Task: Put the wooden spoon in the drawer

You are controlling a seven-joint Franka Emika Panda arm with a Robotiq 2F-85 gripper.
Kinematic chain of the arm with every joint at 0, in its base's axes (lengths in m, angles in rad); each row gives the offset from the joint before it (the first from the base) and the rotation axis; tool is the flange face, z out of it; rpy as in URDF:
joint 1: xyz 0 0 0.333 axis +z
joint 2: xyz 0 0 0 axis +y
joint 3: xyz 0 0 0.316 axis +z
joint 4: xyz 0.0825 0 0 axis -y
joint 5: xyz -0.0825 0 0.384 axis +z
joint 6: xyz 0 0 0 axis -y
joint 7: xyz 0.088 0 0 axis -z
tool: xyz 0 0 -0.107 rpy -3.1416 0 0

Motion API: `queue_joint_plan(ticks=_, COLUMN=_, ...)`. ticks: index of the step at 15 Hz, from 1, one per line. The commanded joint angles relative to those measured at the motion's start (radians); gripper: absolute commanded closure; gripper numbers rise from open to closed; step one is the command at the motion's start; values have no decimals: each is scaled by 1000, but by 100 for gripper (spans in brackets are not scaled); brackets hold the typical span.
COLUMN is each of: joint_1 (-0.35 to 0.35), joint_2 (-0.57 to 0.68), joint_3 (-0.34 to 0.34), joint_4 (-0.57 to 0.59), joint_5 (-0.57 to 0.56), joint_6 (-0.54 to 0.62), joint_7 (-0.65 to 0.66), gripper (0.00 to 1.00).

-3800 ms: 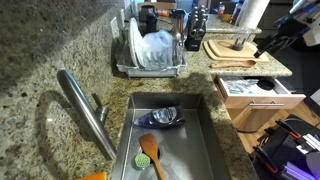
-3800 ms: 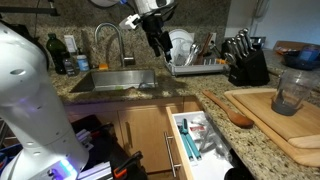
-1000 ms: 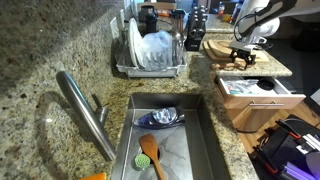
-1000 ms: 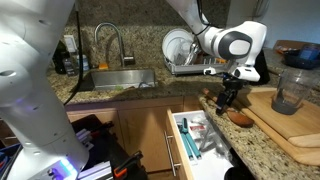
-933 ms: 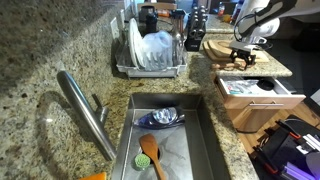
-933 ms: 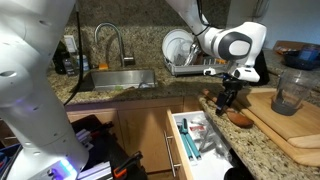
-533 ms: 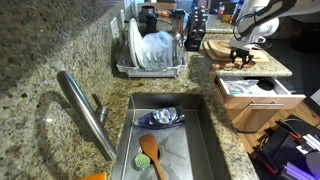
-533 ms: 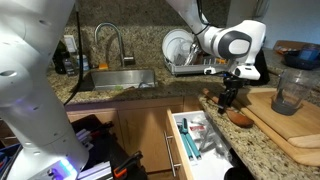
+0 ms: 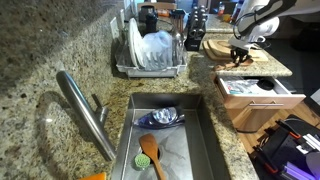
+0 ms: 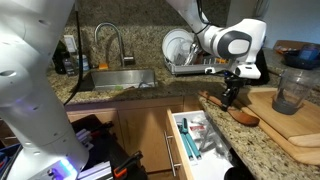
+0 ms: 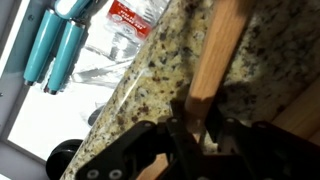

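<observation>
The wooden spoon (image 10: 245, 118) lies on the granite counter beside the cutting board, its bowl toward the board and its handle running up to the left. My gripper (image 10: 229, 100) stands over that handle. In the wrist view the gripper (image 11: 199, 120) is shut on the middle of the spoon's handle (image 11: 215, 50), one dark finger (image 11: 180, 115) on each side. The drawer (image 10: 178, 145) stands pulled out below the counter edge. It also shows in an exterior view (image 9: 270, 100) and as a pale interior (image 11: 70, 105) in the wrist view.
A wooden cutting board (image 10: 285, 122) carries a glass (image 10: 290, 92). A knife block (image 10: 245, 62) and a dish rack (image 9: 150, 55) stand behind. The sink (image 9: 205, 150) holds an orange-brown spoon (image 9: 150, 148) and a green utensil. Teal-handled utensils (image 11: 55, 50) lie in the drawer.
The fingers have closed from wide open onto the spoon's handle. The arm has moved across and down to the spoon, and the spoon's bowl has shifted slightly toward the board.
</observation>
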Motion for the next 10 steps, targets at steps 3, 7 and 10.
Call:
queue_joint_plan(ticks=3, joint_1=51, joint_2=-227, joint_3=-26, joint_4=-183, joint_5=-103, joint_6=135, joint_7=-101, gripper=97)
queue_joint_plan(ticks=7, joint_1=65, joint_2=-415, joint_3=-31, joint_4=-376, joint_5=-244, joint_6=220, joint_7=-201, gripper=94)
queue_joint_plan(ticks=10, joint_1=37, joint_2=-478, joint_3=-55, joint_4=-492, joint_5=-350, joint_6=174, joint_7=-203, gripper=94)
